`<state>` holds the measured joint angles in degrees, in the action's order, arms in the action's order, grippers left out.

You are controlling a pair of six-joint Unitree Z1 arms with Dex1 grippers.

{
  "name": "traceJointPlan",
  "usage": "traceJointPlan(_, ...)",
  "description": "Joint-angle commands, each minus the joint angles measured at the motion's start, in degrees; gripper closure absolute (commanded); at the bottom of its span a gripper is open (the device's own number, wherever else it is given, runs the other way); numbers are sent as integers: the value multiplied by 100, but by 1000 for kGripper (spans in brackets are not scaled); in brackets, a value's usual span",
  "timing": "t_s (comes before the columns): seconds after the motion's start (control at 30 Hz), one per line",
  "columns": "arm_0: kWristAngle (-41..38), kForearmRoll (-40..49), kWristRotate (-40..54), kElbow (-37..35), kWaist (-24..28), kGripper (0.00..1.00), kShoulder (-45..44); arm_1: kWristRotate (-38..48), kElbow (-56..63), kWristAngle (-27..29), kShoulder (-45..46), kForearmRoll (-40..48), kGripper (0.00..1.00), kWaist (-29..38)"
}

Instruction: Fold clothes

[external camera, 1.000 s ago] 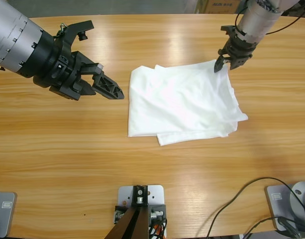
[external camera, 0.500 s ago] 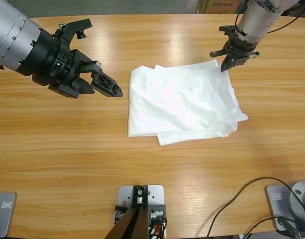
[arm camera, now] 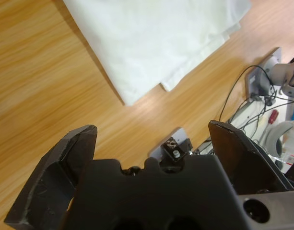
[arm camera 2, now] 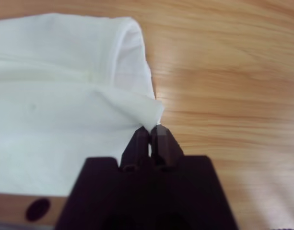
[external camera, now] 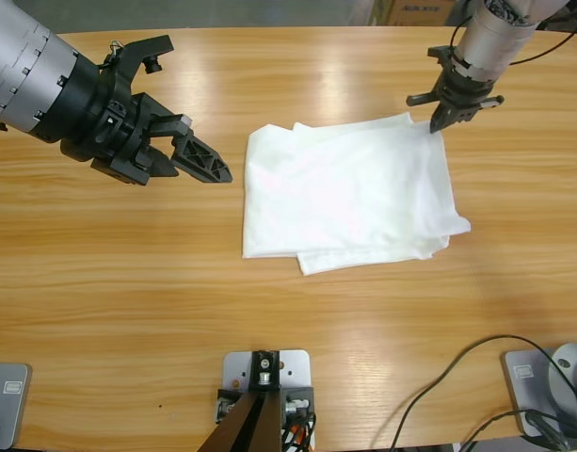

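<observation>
A folded white T-shirt [external camera: 349, 195] lies on a wooden table [external camera: 288, 320] between two robot grippers

The right gripper [external camera: 438, 124] sits at the shirt's far right corner, its two black jaws pressed together and pinching a small peak of the cloth there. The left gripper [external camera: 205, 166] hovers over bare wood just beside the shirt's left edge, not touching it, jaws spread wide with nothing between them. The shirt is folded into a rough rectangle, a lower layer peeking out along its near edge
</observation>
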<state>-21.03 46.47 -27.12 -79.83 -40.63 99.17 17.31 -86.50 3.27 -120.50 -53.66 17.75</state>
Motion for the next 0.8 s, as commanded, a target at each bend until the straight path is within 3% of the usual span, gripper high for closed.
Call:
traceJointPlan(0.03,-60,47,14,92,126,92,228,41,100,-85,-31,-51,1000,-132)
traceJointPlan(0.07,-60,47,14,94,126,92,229,11,107,-127,-12,-57,820,-132)
traceJointPlan(0.1,-60,47,14,98,126,92,226,9,107,-131,41,-57,215,-132)
traceJointPlan(0.13,-61,47,14,105,126,92,221,11,112,-113,116,-57,16,-132)
traceJointPlan(0.33,-60,47,-9,228,126,92,191,238,219,-20,529,-44,0,-299)
traceJointPlan(0.53,-61,-217,-183,460,166,92,226,134,161,-159,1229,-76,0,-38)
traceJointPlan(0.8,-952,-2831,-1067,2014,702,87,208,1,230,-275,1623,-417,0,64)
